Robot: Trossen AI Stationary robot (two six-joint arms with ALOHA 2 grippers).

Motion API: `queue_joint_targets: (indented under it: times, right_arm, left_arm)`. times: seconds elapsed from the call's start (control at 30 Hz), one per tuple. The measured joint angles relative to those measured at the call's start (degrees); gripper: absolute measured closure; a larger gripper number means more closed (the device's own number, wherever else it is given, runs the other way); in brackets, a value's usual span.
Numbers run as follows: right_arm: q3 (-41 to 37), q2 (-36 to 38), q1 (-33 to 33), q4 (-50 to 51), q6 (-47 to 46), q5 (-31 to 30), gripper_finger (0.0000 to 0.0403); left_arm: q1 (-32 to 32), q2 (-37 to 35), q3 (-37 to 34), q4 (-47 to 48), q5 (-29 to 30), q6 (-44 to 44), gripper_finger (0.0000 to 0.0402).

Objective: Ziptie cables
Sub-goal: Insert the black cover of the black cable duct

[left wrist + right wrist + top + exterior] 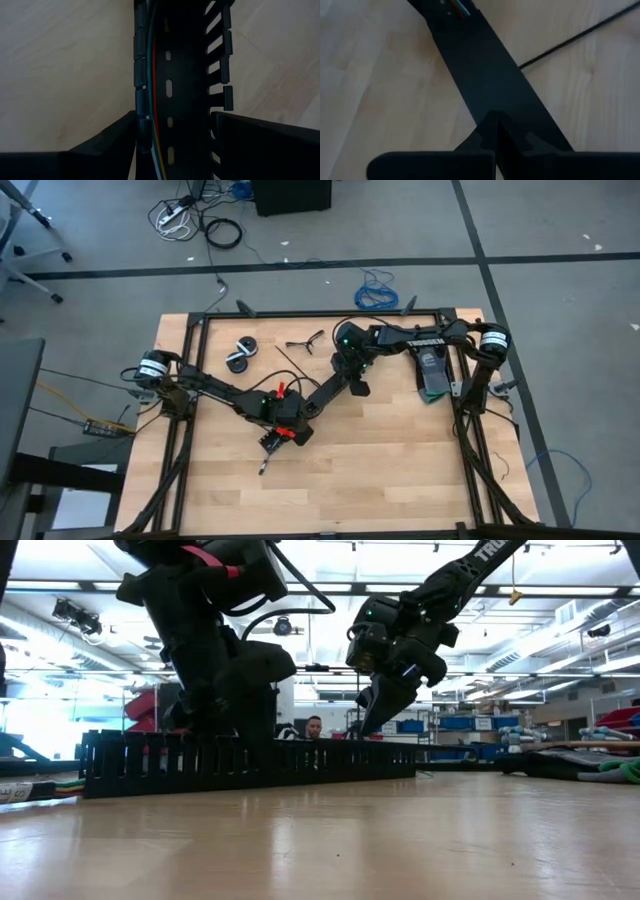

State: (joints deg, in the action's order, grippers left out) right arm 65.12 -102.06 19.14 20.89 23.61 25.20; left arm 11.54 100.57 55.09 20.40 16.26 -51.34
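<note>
Black slotted duct (pixel 190 90) sat between the part-open left gripper (pixel 175 145) fingers, not yet gripped; right gripper (pixel 495 145), fingers together, pressed its lid (pixel 490 75).

slightly glossy pale wood table (pixel 400 450), black plastic slotted duct (pixel 195 75)

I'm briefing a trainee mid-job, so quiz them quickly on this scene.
1. True or false: the right gripper is shut.
2. What does the left gripper straddle? A) the black slotted duct B) a blue coil C) a tape roll
3. Fill in: the coloured wires run ____ the duct.
Key: 1 true; 2 A; 3 inside.
</note>
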Motion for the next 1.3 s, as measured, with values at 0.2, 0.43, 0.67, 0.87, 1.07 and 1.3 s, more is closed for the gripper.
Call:
queue_joint_targets:
  times: [0.2, 0.43, 0.67, 0.87, 1.07, 1.3]
  right_arm:
    - [0.0, -3.3, 0.2, -0.3, 0.0, 1.4, 0.0402]
    - [0.0, -4.4, -2.0, -3.5, -2.4, 1.7, 0.0403]
    - [-0.1, -4.6, -2.3, -4.2, -3.6, 1.5, 0.0403]
    - [-0.1, -4.6, -1.1, -3.3, -4.0, 2.3, 0.0403]
    - [-0.1, -4.7, -1.0, -2.9, -4.4, 2.6, 0.0403]
    - [-0.2, -4.7, -1.0, -2.9, -4.5, 2.7, 0.0403]
  left_arm:
    - [0.1, 0.0, 0.0, 0.1, -0.4, 0.1, 0.0163]
    - [0.0, 0.0, 0.0, 0.5, -0.6, -0.4, 0.0163]
    - [0.0, 0.0, -0.2, -0.6, -0.2, 0.1, 0.0160]
    - [0.1, 0.2, 0.2, -1.4, -0.9, 2.9, 0.0128]
    - [0.3, -0.7, 3.3, -0.2, -1.5, 2.8, 0.0089]
    - [1.0, -0.8, 7.1, 5.1, -1.3, 1.6, 0.0063]
